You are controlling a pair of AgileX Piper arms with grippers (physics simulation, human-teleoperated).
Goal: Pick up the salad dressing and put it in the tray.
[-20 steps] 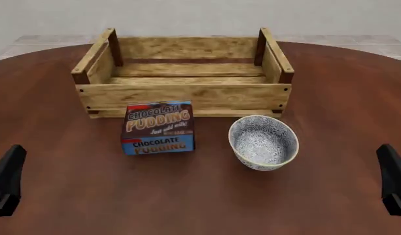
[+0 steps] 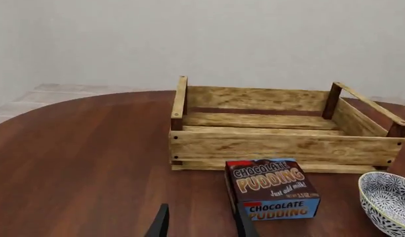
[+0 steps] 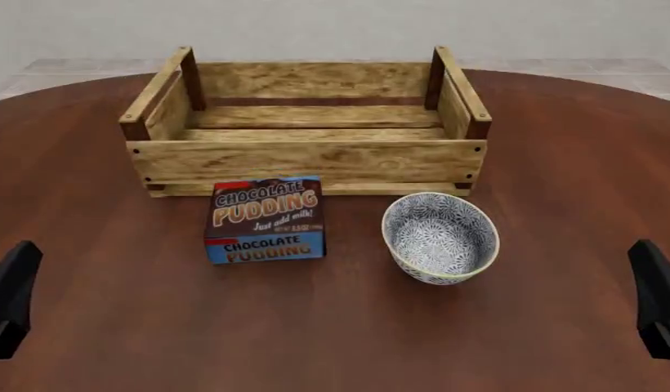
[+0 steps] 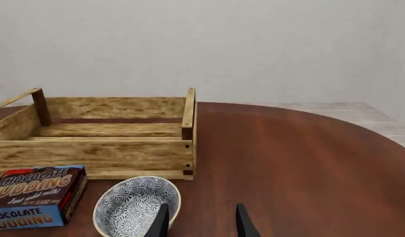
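The salad dressing bottle does not show in any view. The tray [image 3: 313, 159] is a light-wood slatted crate with darker corner posts at the far middle of the table, and nothing shows inside it. It also shows in the left wrist view [image 2: 281, 145] and the right wrist view [image 4: 103, 153]. My left gripper [image 3: 11, 296] is low at the left edge, open and empty, with its fingers [image 2: 161, 224] apart. My right gripper [image 3: 654, 294] is low at the right edge, open and empty, with its fingers [image 4: 243, 223] apart.
A brown-and-blue chocolate pudding box [image 3: 265, 219] lies just in front of the tray's left half. A blue-white patterned bowl [image 3: 439, 238] stands to its right, in front of the tray's right half. The round dark-wood table [image 3: 335, 343] carries them all.
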